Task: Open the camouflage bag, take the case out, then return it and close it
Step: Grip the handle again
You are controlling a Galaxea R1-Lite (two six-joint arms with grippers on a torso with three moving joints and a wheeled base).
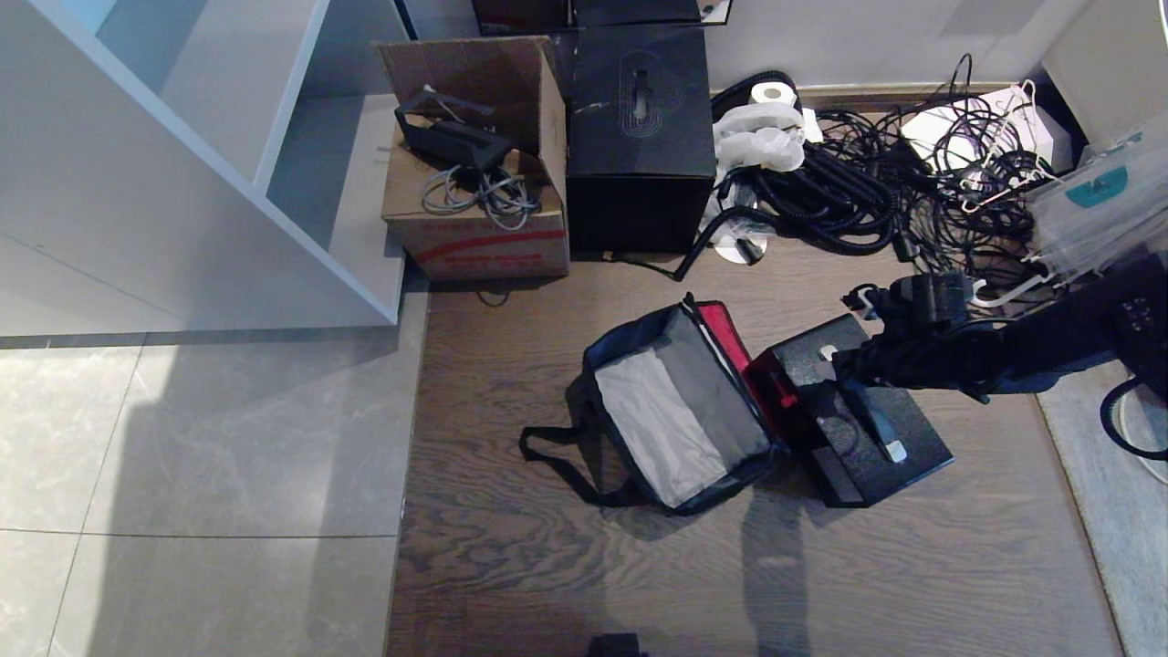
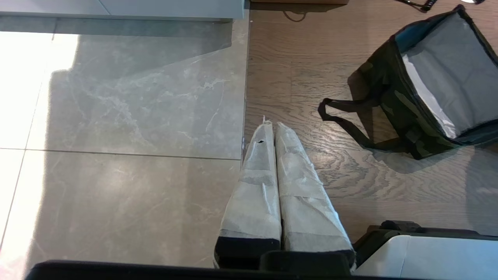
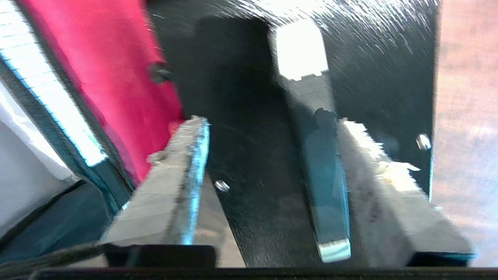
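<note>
The camouflage bag (image 1: pixel 680 411) lies unzipped on the wooden floor, its grey lining bare and its red-lined lid (image 3: pixel 116 77) leaning against the case. It also appears in the left wrist view as the camouflage bag (image 2: pixel 439 77). The black case (image 1: pixel 912 465) sits on the floor just right of the bag, handle (image 3: pixel 325 175) up. My right gripper (image 1: pixel 849 365) hovers over the case (image 3: pixel 249 155). This right gripper (image 3: pixel 270 120) is open, and the handle lies between its fingers, close to one of them. My left gripper (image 2: pixel 273 124) hangs shut over the floor, left of the bag.
A cardboard carton (image 1: pixel 474 182) and a tall black box (image 1: pixel 639 137) stand behind the bag. A tangle of black cables (image 1: pixel 867 192) fills the back right. A white shelf unit (image 1: pixel 182 164) stands at the left. The bag's black strap (image 1: pixel 557 456) trails on the floor.
</note>
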